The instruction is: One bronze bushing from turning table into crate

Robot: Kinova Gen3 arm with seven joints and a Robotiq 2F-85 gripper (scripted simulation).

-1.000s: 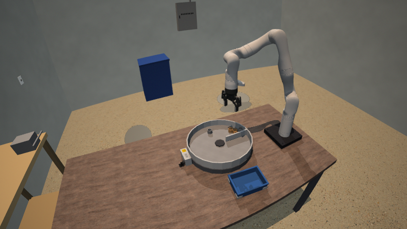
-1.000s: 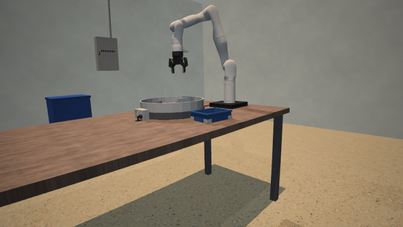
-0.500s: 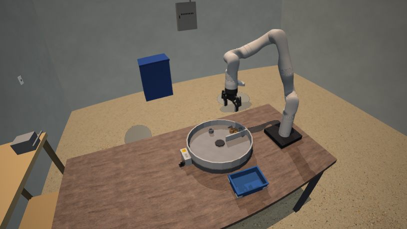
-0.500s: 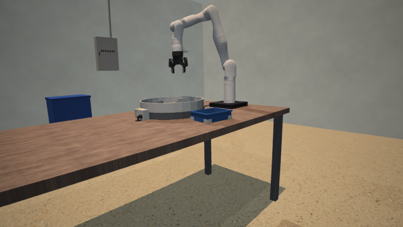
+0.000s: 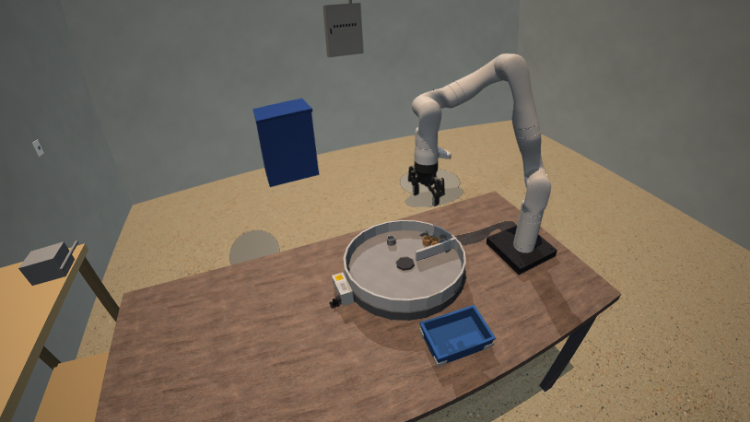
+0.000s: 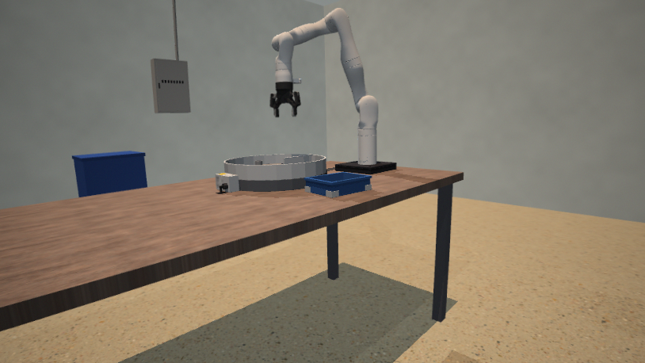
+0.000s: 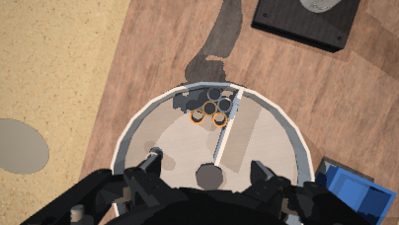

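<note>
Three bronze bushings (image 5: 426, 241) (image 7: 203, 108) are inside the turning table (image 5: 404, 303) (image 6: 275, 171) (image 7: 301, 143), close together near its wall, at one side of the straight divider (image 5: 435, 249) (image 7: 228, 128). Two grey rings (image 7: 225, 112) are next to them; another grey ring (image 5: 391, 240) stands apart, nearer to the gripper finger in the wrist view. The gripper (image 5: 426, 197) (image 6: 285, 115) (image 7: 204, 167) hangs above the turning table, its fingers wide apart, with nothing between.

The turning table is on a brown wooden table (image 5: 236, 325) (image 6: 135, 225) (image 7: 148, 49). The blue crate (image 5: 463, 350) (image 6: 347, 185) (image 7: 341, 180) is just beside it, and a small white box (image 5: 342, 289) (image 6: 227, 182) is at its side. The black base plate (image 5: 547, 254) (image 6: 345, 166) (image 7: 296, 30) is also near it, with some wood between. Behind it are speckled tan floor and grey walls, with a blue cabinet (image 5: 288, 146) (image 6: 110, 173).

About edges: the far table edge runs close behind the turning table. Its wall makes a raised border around the bushings, and the divider limits the room beside them. Above its rim, there is open air up to the fingers.
</note>
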